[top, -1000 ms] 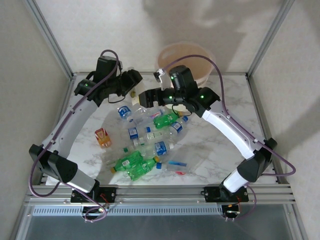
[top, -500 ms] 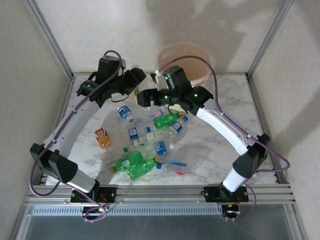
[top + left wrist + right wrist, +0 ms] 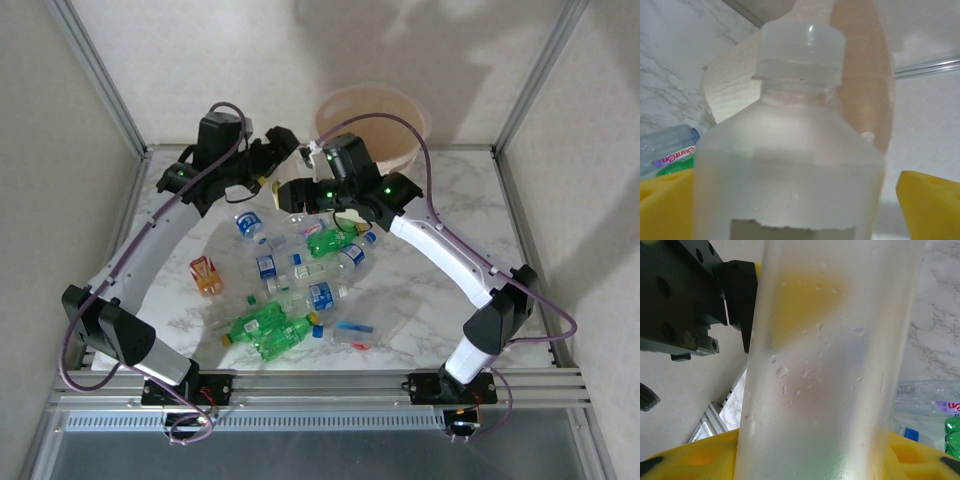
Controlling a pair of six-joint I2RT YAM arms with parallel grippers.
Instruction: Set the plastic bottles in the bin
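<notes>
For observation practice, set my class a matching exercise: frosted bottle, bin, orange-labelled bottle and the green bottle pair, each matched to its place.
1 frosted bottle
2 bin
3 orange-labelled bottle
4 green bottle pair

A behind the table's far edge
B between left hand and right hand
C at the pile's near end
D alone, left of the pile

Pairs: 1-B, 2-A, 3-D, 4-C

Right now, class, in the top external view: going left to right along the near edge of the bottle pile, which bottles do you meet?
orange-labelled bottle → green bottles → flattened clear bottle
</notes>
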